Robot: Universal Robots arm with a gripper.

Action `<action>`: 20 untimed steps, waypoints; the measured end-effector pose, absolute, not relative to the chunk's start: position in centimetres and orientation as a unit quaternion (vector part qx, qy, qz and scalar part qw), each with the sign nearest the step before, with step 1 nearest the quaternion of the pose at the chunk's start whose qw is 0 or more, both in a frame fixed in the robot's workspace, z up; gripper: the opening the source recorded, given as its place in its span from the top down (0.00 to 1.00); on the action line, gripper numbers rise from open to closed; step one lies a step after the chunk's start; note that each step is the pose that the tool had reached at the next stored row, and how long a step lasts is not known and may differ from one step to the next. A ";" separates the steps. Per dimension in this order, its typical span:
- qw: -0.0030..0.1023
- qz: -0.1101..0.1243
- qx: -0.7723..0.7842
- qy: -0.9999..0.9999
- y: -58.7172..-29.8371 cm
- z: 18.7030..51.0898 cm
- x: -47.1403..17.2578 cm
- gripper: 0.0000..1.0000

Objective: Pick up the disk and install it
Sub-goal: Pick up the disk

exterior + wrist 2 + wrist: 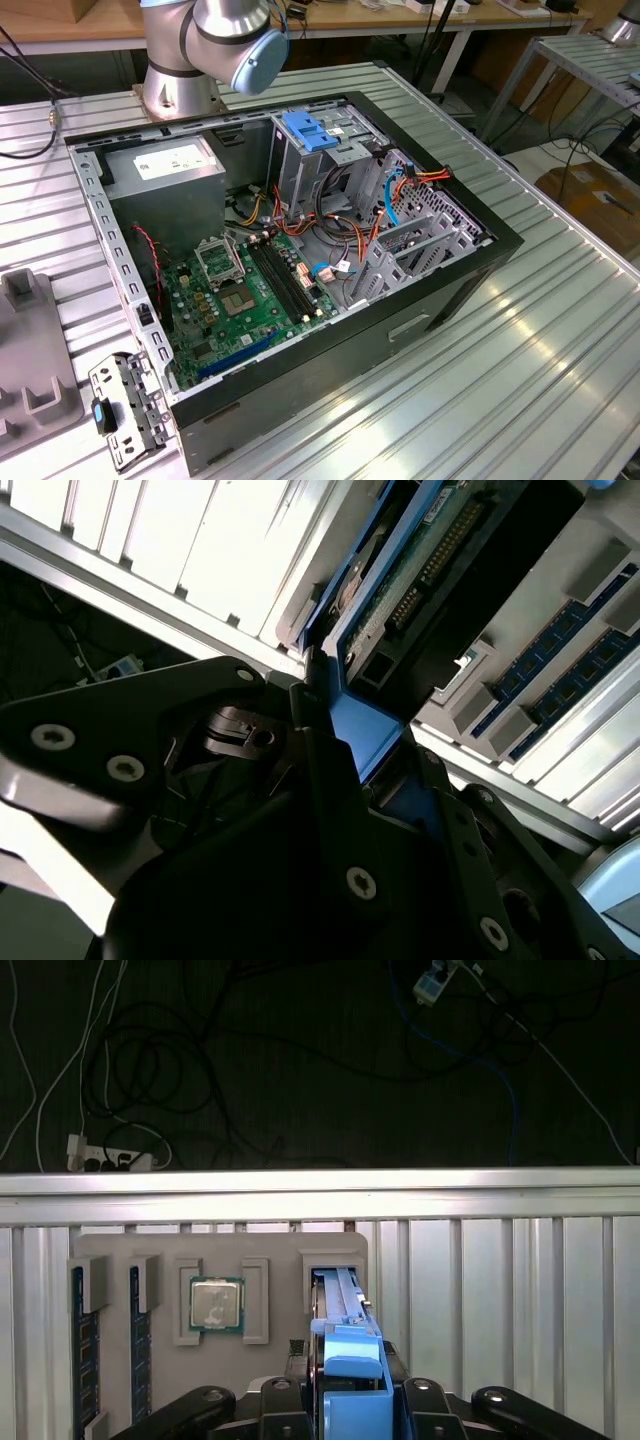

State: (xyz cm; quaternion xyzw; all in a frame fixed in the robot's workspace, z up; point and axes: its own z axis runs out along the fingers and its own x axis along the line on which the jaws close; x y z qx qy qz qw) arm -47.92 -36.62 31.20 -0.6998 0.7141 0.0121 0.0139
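A ribbed metal tabletop [520, 330] carries an open computer case [300, 390], and in the exterior view the arm [215, 40] rises at the case's far side. In the first wrist view a grey tray [270, 1250] lies on the tabletop, and the disk [345, 1310] stands on edge at one of its slots. The jaws of the gripper [347, 1390] are clamped on the disk's blue carrier. A processor chip [216, 1305] sits in a neighbouring slot.
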 end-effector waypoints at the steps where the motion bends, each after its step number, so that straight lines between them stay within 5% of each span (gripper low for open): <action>1: 0.014 0.012 -0.700 0.714 -36.6 31.2 -47.9 0.63; 20: 0.014 0.012 -0.700 0.714 -36.6 32.2 -47.9 0.63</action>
